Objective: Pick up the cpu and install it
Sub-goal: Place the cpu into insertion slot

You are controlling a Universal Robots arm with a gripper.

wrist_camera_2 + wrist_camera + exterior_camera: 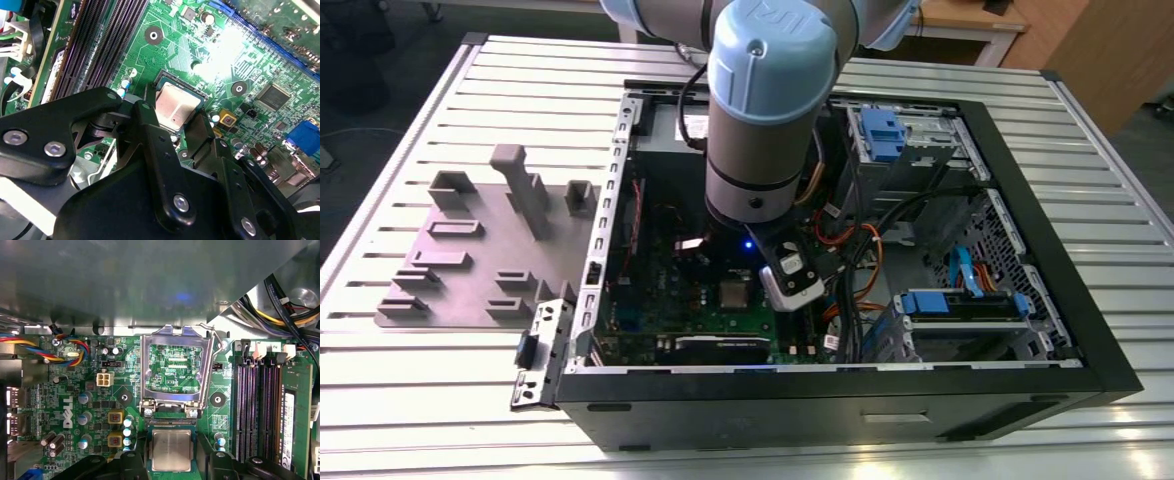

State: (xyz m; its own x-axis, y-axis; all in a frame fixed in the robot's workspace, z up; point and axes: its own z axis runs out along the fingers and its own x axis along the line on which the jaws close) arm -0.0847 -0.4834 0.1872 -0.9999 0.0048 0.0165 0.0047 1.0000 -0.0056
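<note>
The cpu (171, 450), a small square chip with a silvery-grey top, lies flat in its socket on the green motherboard (100, 405); it also shows as cpu (177, 105) and as cpu (736, 293). My gripper (172, 464) hangs over it inside the computer case, closed on the chip. One black finger (131, 462) stands on each side of the chip, held against its edges. In the second wrist view the gripper (175, 117) frames the chip from above. The silver socket frame (175, 370) stands flipped open beside the socket.
Memory slots (255, 405) run along one side of the socket. Coloured cables (45, 347) and black cables (907, 215) cross the case (854, 405). Blue drive brackets (961, 300) sit toward the exterior view's right. A grey fixture plate (480, 250) lies on the slatted table.
</note>
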